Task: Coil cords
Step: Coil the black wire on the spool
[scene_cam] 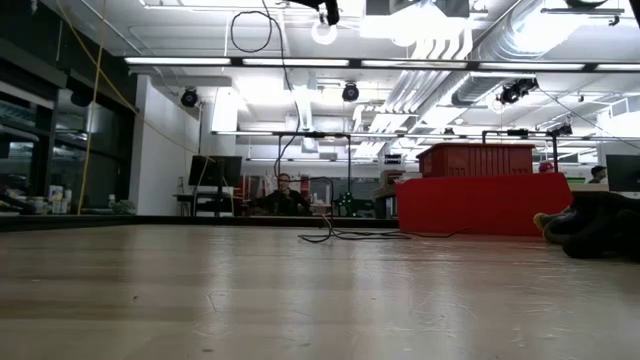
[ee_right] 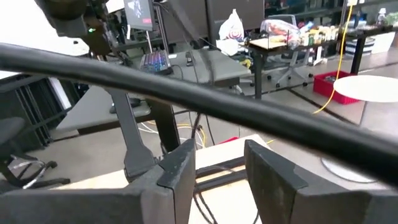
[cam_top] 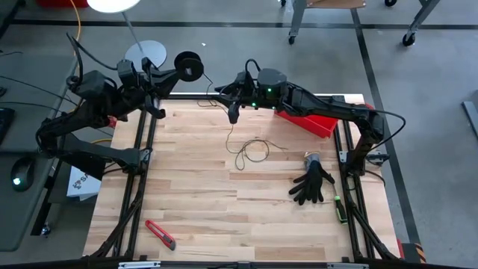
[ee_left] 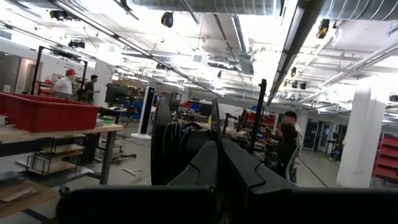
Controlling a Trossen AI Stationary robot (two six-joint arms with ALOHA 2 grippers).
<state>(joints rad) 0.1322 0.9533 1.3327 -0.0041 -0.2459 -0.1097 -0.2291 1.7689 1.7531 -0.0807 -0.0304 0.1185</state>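
1. At the table's far edge, my left gripper (cam_top: 173,72) was held up off the surface, fingers pressed together on the rim of the spool (cam_top: 189,66); in my left wrist view the black disc (ee_left: 177,149) stood on edge just beyond my fingertips.
2. My right gripper (cam_top: 233,112) hung above the far middle of the table, jaws standing apart; whether the cord (cam_top: 246,153) ran between them I could not tell.
3. Cord: very thin, dark, limp. It trailed from the spool past my right gripper and dropped to a loose loop on the boards, mid-table. I judged it light, soft, prone to tangle and to slip through a slack pinch; best taken on the hanging stretch just above the loop, lightly.
4. Spool: small, round, rigid, light by my judgement; rim the sound place to hold.
5. Surface: pale wooden table (cam_top: 209,217), flat, bare where the loop lay. Also on it: red bin (cam_top: 310,122) at the far right, black glove (cam_top: 312,184) near the right edge, red utility knife (cam_top: 160,234) near the front left. All well apart from the cord.
6. Room: open workshop, bright ceiling lights, exposed ducts, benches, people seated and standing well beyond the table.
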